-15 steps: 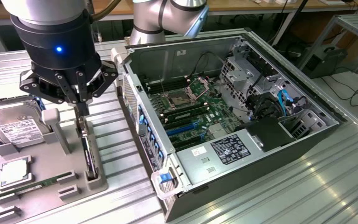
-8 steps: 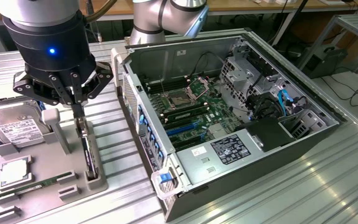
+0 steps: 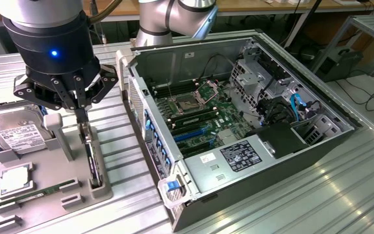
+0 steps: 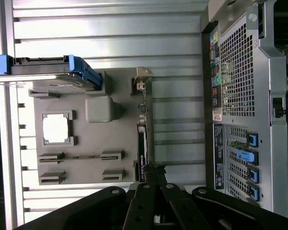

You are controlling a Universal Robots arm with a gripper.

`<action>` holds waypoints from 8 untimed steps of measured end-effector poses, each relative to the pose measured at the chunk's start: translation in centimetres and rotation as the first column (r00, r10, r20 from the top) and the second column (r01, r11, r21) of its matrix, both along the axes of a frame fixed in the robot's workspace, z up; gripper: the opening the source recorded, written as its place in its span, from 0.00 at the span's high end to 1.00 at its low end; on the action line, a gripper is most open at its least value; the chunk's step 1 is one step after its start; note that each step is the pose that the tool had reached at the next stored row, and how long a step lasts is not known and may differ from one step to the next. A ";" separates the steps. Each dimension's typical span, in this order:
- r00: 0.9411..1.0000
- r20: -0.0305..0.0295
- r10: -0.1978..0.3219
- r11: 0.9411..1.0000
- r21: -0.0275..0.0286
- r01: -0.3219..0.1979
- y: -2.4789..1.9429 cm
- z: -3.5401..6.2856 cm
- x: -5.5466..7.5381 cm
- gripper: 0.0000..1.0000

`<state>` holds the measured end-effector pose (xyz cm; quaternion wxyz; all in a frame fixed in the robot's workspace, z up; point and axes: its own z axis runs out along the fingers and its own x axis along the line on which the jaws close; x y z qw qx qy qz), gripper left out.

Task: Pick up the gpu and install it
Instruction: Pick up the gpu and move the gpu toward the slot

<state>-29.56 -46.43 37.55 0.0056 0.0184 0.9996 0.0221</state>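
Note:
The gpu (image 3: pixel 93 158) (image 4: pixel 142 139) is a thin black card standing on edge in a slot of the grey holder tray (image 3: pixel 50 200) (image 4: pixel 86 167), its silver bracket at the far end. My gripper (image 3: pixel 82 117) (image 4: pixel 151 170) hangs straight above the card's near end, fingers pinched together just above its top edge. The card still sits in its slot. The open computer case (image 3: pixel 239 126) (image 4: pixel 249 96) lies beside the tray toward the exterior view's right, its motherboard and blue expansion slots (image 3: pixel 194 134) exposed.
On the tray are a silver hard drive (image 3: pixel 18 131) (image 4: pixel 48 72), a processor chip (image 3: pixel 15 178) (image 4: pixel 55 128) and a green memory stick (image 3: pixel 37 194) (image 4: pixel 81 156). The case wall rises close beside the tray. Ribbed metal table surrounds everything.

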 end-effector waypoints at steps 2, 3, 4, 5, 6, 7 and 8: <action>1.000 0.000 0.000 1.000 0.000 0.000 0.00 0.00 0.0 0.89; 1.000 0.000 0.000 1.000 0.000 0.000 0.00 0.00 0.0 0.89; 1.000 0.000 0.000 1.000 0.000 0.000 0.00 0.00 0.0 0.89; 1.000 0.000 0.000 1.000 0.000 0.000 0.00 0.00 0.0 0.89; 1.000 0.000 0.000 1.000 0.000 0.000 0.00 0.00 0.0 0.89; 1.000 0.000 0.000 1.000 0.000 0.000 0.00 0.00 0.0 0.83; 1.000 0.000 0.000 1.000 0.000 0.000 0.00 0.00 0.0 0.76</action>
